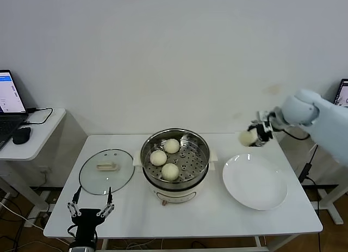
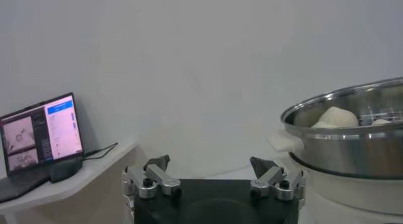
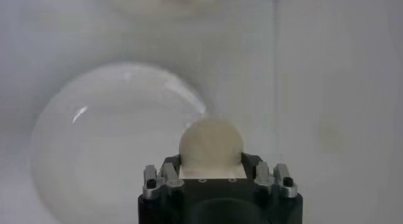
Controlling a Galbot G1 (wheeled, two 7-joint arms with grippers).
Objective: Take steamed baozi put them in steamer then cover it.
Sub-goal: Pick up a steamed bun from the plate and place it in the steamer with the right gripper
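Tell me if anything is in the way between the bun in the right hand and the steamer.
Nothing visible blocks it. The right hand holds the bun in the air above the white plate, and the steamer sits open beside the plate. The glass lid lies on the steamer's far side.

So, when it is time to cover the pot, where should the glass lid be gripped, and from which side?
Probably by the cream bar handle at the centre of the glass lid, coming straight down from above. The lid lies flat on the table with the handle facing up, and its rim sits too low for fingers. The open left gripper is nearest.
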